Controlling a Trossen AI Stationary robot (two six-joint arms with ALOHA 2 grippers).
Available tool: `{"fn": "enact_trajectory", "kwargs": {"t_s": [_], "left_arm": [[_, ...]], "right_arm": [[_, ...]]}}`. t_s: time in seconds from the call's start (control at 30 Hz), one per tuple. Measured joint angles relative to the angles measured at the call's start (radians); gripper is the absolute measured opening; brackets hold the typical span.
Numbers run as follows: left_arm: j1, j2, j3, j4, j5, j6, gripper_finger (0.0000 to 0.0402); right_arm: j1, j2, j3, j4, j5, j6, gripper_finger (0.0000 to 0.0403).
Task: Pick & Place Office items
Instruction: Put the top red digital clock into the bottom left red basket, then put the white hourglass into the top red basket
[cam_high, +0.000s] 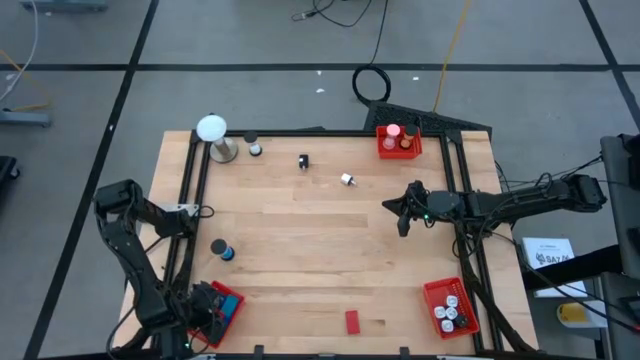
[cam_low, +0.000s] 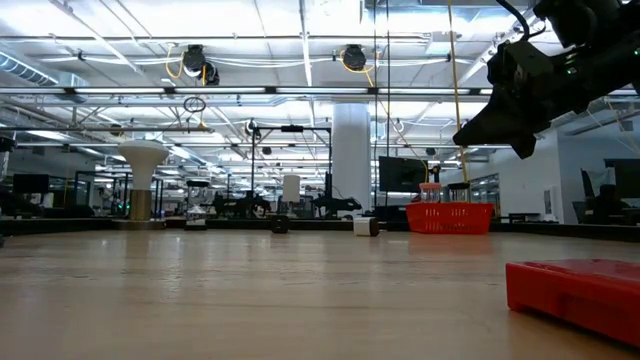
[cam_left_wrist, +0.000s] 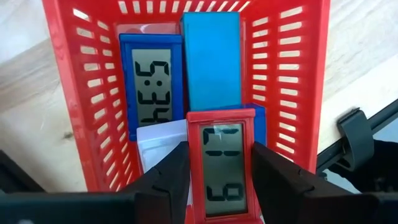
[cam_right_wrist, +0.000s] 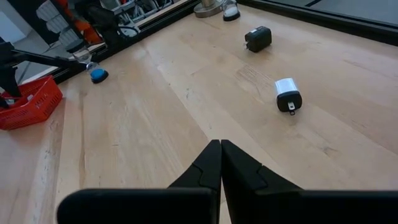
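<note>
My left gripper (cam_left_wrist: 219, 163) hangs fingers-down over the red mesh basket (cam_high: 228, 306) at the table's near left corner, shut on a red clock (cam_left_wrist: 221, 165) with a grey display. In the basket (cam_left_wrist: 99, 93) lie a blue clock (cam_left_wrist: 151, 81), a blue block (cam_left_wrist: 211, 59) and a white piece (cam_left_wrist: 158, 146). My right gripper (cam_right_wrist: 220, 152) is shut on nothing and hovers above the table's right half (cam_high: 402, 212). On the wood lie a black plug (cam_high: 303, 161), a white plug (cam_high: 347, 180), a blue-and-black jar (cam_high: 222, 250) and a red flat piece (cam_high: 352, 321). My left gripper pinches the red clock by its two long side edges (cam_left_wrist: 194, 171) between its two fingers (cam_left_wrist: 168, 183), coming from above and pointing down into the basket. The fingers run along the clock's length. Whether the clock's far end rests on the things in the basket I cannot tell.
A white ball on a metal stand (cam_high: 213, 133) stands at the far left, a small dark item (cam_high: 254, 148) beside it. Red baskets with items stand at the far right (cam_high: 398, 140) and near right (cam_high: 447, 305). A black frame (cam_high: 190, 190) borders the table.
</note>
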Motion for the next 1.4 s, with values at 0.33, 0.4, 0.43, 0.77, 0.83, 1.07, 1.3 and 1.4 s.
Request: {"fn": "enact_trajectory", "kwargs": {"t_s": [0.33, 0.4, 0.43, 0.77, 0.83, 1.07, 1.3, 1.4], "left_arm": [[-0.009, -0.009, 0.0, -0.037, 0.013, -0.019, 0.0145], [-0.009, -0.009, 0.0, -0.037, 0.015, -0.017, 0.0145], [-0.009, -0.009, 0.0, -0.038, 0.015, -0.017, 0.0145], [-0.011, -0.01, 0.039, -0.114, 0.025, 0.027, 0.0145], [-0.011, -0.01, 0.039, -0.105, 0.03, 0.042, 0.0148], [-0.011, -0.01, 0.039, -0.097, 0.058, 0.069, 0.0191], [-0.011, -0.01, 0.039, -0.094, 0.066, 0.08, 0.0212], [-0.006, -0.016, 0.039, -0.092, 0.068, 0.089, 0.0206]], "right_arm": [[0.0, 0.0, 0.0, 0.0, -0.002, 0.0, 0.0], [0.0, 0.0, 0.0, 0.0, -0.002, 0.001, 0.0], [0.0, 0.0, 0.0, 0.0, -0.002, 0.001, 0.0], [0.0, 0.0, 0.0, 0.0, -0.002, 0.001, 0.0], [0.0, 0.0, 0.0, 0.0, -0.003, 0.001, 0.0], [0.0, 0.0, 0.0, 0.001, -0.003, 0.004, 0.0], [0.0, 0.0, 0.0, 0.001, -0.003, 0.004, 0.0], [0.0, 0.0, 0.0, 0.001, -0.003, 0.003, 0.0]]}}
